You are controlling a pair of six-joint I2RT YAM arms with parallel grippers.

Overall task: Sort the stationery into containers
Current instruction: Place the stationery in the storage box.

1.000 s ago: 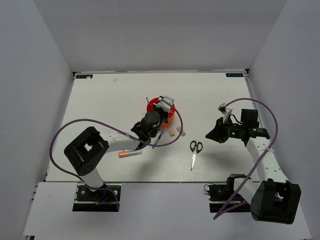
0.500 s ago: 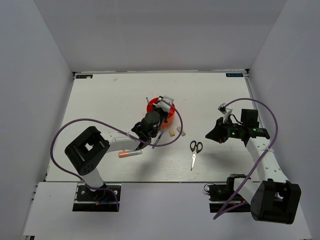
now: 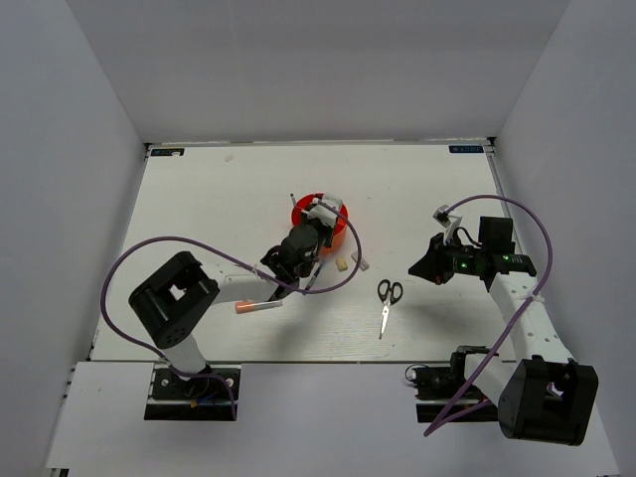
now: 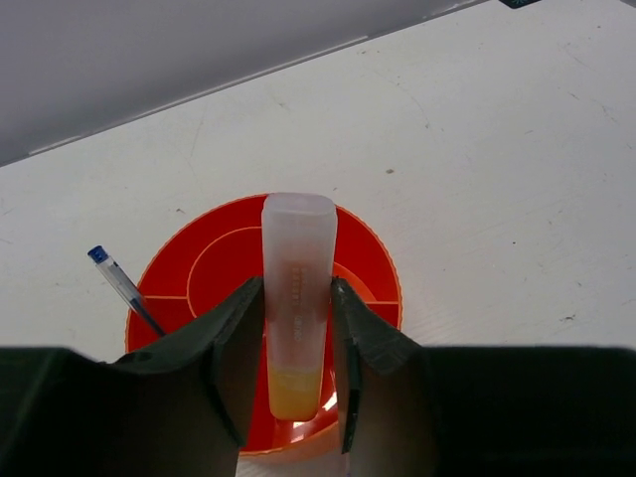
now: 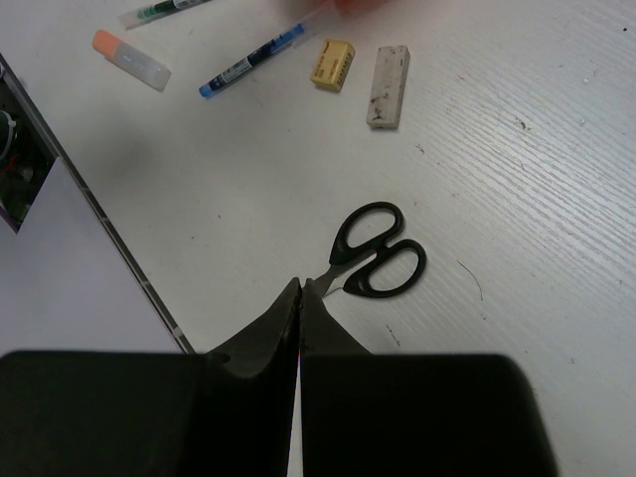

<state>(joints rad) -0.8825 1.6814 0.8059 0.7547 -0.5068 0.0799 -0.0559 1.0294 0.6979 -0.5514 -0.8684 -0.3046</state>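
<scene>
My left gripper is partly open around an orange-and-clear marker tube and holds it over the round orange-red organizer. A blue pen stands in the organizer's left ring compartment. In the top view the left gripper covers much of the organizer. My right gripper is shut and empty, hovering well above the table near the black-handled scissors. In the top view the right gripper is to the right of the scissors.
Two beige erasers lie right of the organizer, with a blue pen beside them. A second orange marker lies near the left arm. Another pen lies at the right wrist view's top edge.
My left gripper with the marker has shifted slightly over the organizer. The right arm has not moved.
</scene>
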